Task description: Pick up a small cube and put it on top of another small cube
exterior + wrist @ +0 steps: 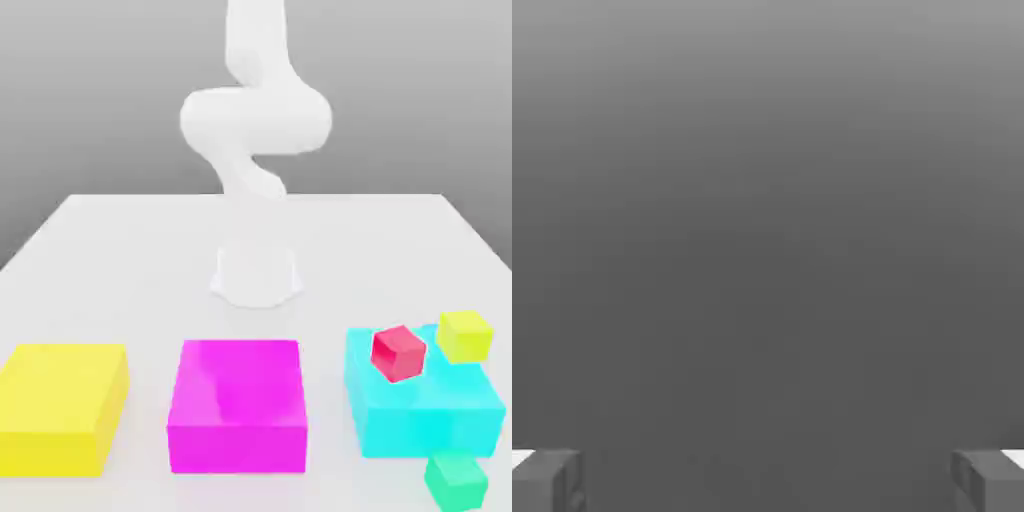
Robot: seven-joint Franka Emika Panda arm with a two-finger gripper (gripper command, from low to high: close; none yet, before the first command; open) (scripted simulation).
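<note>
- My gripper point(768, 481) is open, its two fingers well apart with nothing between them; I keep no grip because the cube I need is yet to be picked up, and a wide gap leaves room to come down around it.
- My arm point(256, 118) stands raised over the white table point(130, 270), well away from every cube, so I judge that I am at the very start: the approach comes first.
- The small mint-green cube point(456, 482) is my task's thing. It lies towards the exterior view's right, just by the near side of the cyan block point(430, 428), and looks turned at an angle to it. I should match that angle, so that my pads meet flat faces and don't twist it on its corners.
- Being so near the block, it calls for a careful descent; a finger could knock the block's side.
- The small red cube point(398, 354) appears to be on the cyan block, also turned. The small yellow cube point(465, 336) is at the block's far right corner in that view; I cannot tell whether the block bears it.
- The magenta block point(238, 405) and the big yellow block point(60, 408) stand apart, and I see no need to touch them.
</note>
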